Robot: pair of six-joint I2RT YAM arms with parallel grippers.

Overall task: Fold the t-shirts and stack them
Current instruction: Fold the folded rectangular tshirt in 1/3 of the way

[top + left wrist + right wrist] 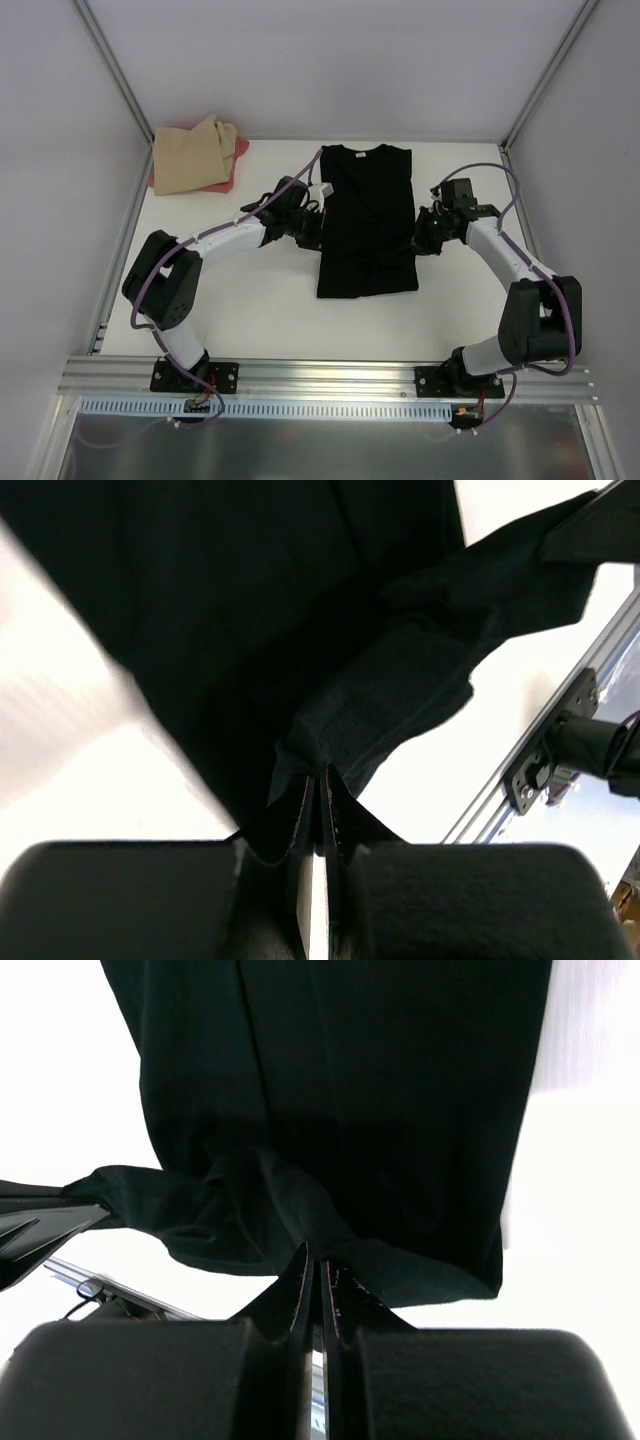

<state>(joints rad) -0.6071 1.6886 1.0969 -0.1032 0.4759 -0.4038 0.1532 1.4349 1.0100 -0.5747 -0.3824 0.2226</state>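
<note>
Nearest, at 6 o'clock, bolted to the metal rail: the bases of the left arm and right arm. Further in, at the middle of the white worktop: the black t-shirt, a long narrow strip with its collar toward 12 o'clock and its lower part lifted between the two arms. Left jaws pressed together on a pinch of its cloth at the 9 o'clock edge, about halfway up. Right jaws likewise clamped on black cloth at the 3 o'clock edge, slightly nearer the hem. From both wrist views, dark fabric bunched and puckered right at the closed tips. Farthest, at 10 o'clock in the worktop's corner, well apart from the black one: the tan t-shirt, folded on top of the pink-red t-shirt, with only a pink-red edge showing beneath.
</note>
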